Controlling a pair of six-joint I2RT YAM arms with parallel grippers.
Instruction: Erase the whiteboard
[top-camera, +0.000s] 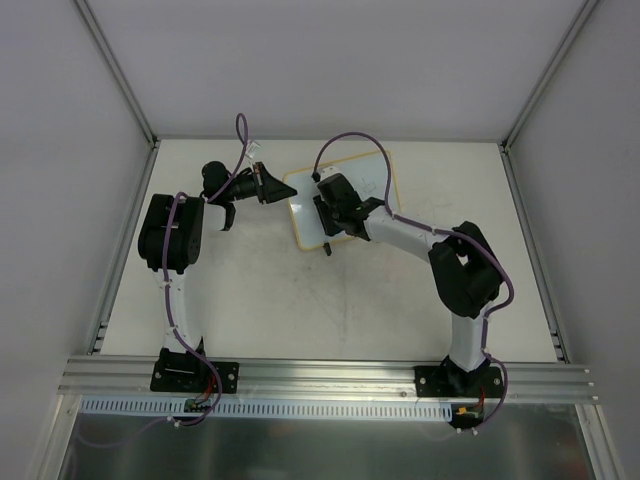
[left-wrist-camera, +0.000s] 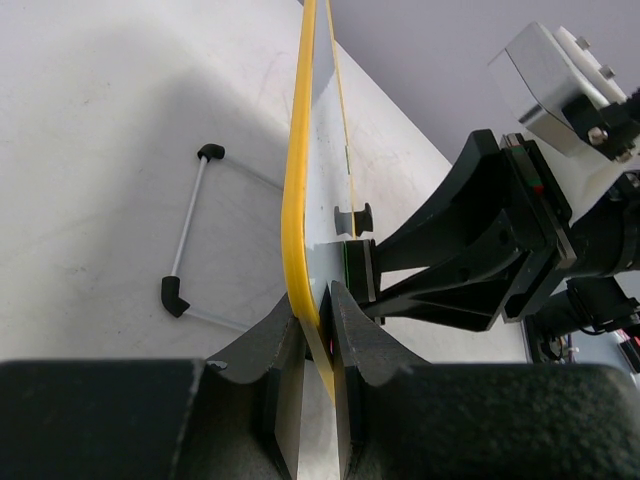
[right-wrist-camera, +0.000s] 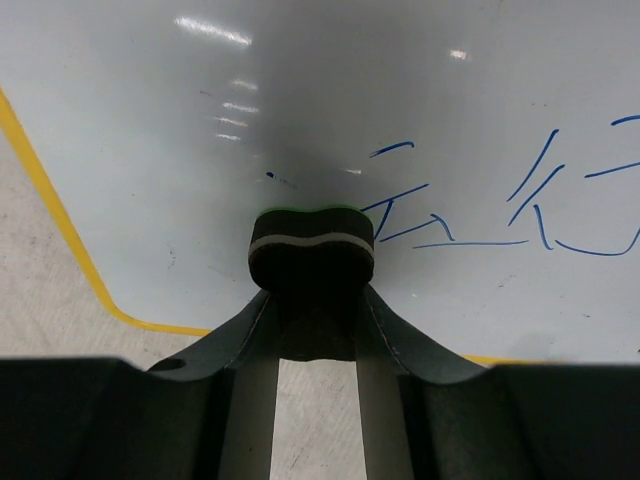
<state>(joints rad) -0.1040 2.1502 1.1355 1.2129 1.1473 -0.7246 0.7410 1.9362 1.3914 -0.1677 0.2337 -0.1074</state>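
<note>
The whiteboard (top-camera: 372, 178) lies tilted at the back middle of the table, white with a yellow rim (right-wrist-camera: 62, 224). Blue pen strokes (right-wrist-camera: 470, 215) cover its right part in the right wrist view. My left gripper (top-camera: 272, 188) is shut on the board's left rim (left-wrist-camera: 300, 200), which shows pinched between the fingers (left-wrist-camera: 322, 300). My right gripper (right-wrist-camera: 312, 290) is shut on the black bone-shaped eraser (right-wrist-camera: 311, 245). The eraser presses on the board just left of the blue strokes. In the left wrist view the right gripper (left-wrist-camera: 352, 275) meets the board's face close to my left fingertips.
A thin rod with two black end pieces (left-wrist-camera: 190, 235) lies on the table beside the board's rim. Grey walls and metal posts (top-camera: 120, 75) enclose the table on three sides. An aluminium rail (top-camera: 320, 375) runs along the near edge by the arm bases.
</note>
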